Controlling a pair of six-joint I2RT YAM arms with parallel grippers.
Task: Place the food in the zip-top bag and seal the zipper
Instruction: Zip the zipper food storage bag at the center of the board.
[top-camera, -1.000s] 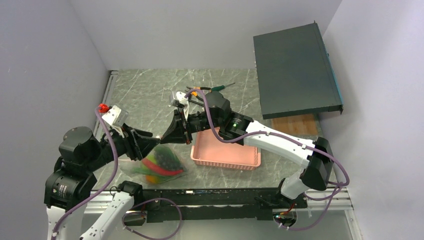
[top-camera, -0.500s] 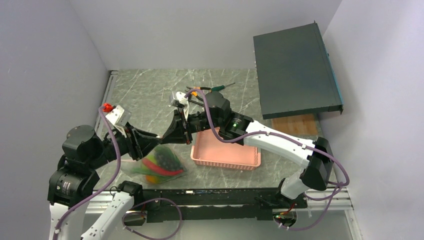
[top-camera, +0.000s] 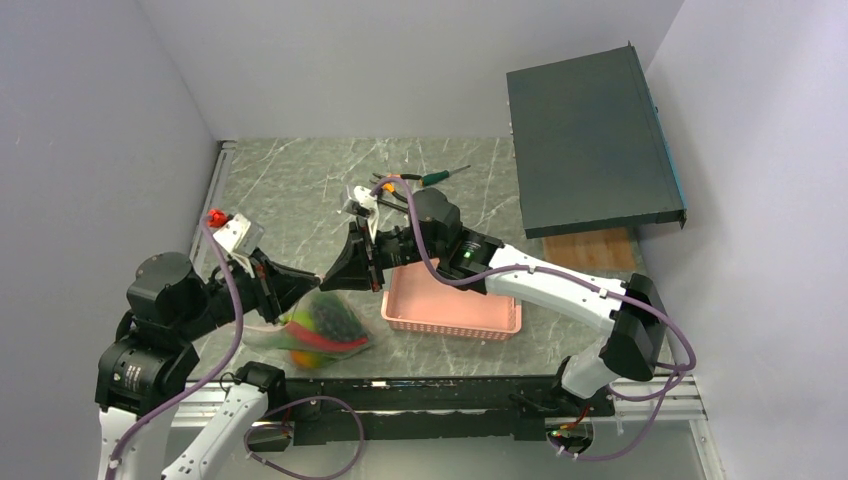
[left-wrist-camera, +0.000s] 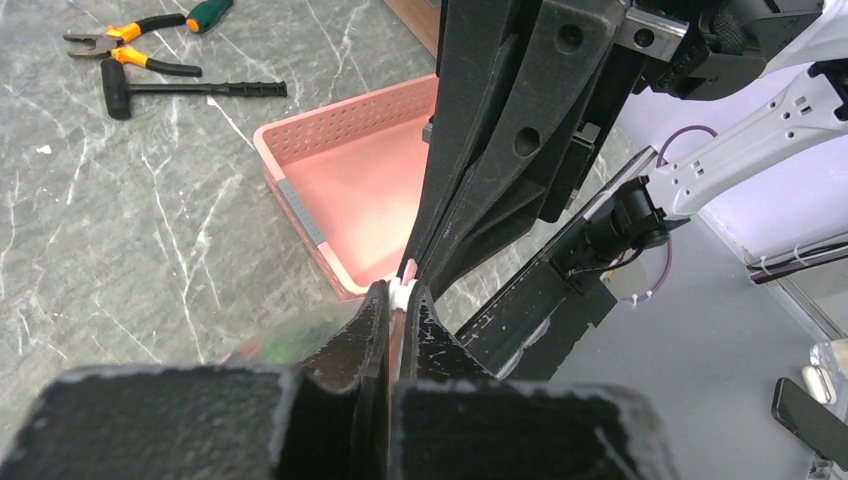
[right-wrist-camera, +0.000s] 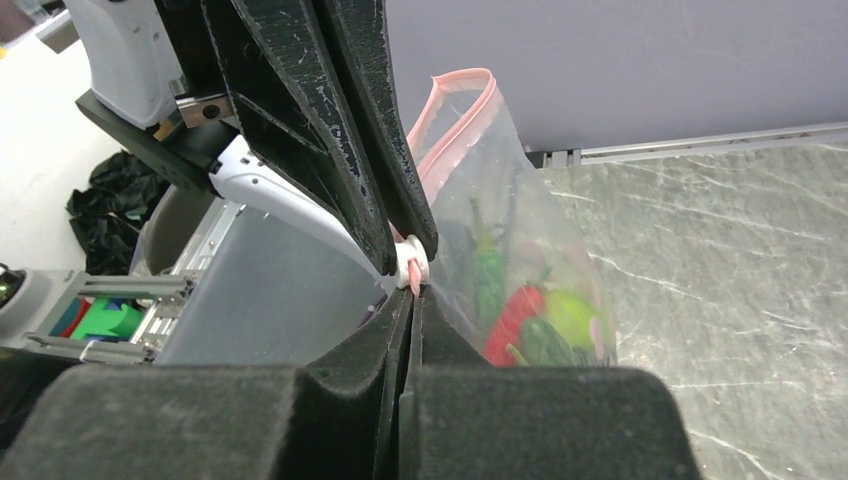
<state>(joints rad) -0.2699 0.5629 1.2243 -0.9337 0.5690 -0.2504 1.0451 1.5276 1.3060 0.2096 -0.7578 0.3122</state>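
Observation:
The zip-top bag (top-camera: 322, 327) hangs low over the table's near left, with the food inside. In the right wrist view the bag (right-wrist-camera: 545, 200) holds a red chilli (right-wrist-camera: 512, 318), a green apple (right-wrist-camera: 572, 316) and a green pepper (right-wrist-camera: 488, 275). The pink zipper (right-wrist-camera: 458, 108) loops up above the two grippers. My left gripper (left-wrist-camera: 400, 291) and right gripper (right-wrist-camera: 412, 293) meet tip to tip, both shut on the zipper strip at its small white tab (right-wrist-camera: 408, 262). In the top view they touch above the bag, the left gripper (top-camera: 308, 281) beside the right gripper (top-camera: 330, 278).
A pink mesh basket (top-camera: 455, 305) stands just right of the bag and looks empty in the left wrist view (left-wrist-camera: 345, 180). Orange-handled pliers (left-wrist-camera: 125, 50), a black hammer (left-wrist-camera: 190, 90) and a green screwdriver (top-camera: 440, 177) lie at the back. A dark panel (top-camera: 590, 140) leans at the far right.
My left gripper has closed on the strip, close against the right gripper. The bag has shifted and swings, blurred. The right arm has stayed in place.

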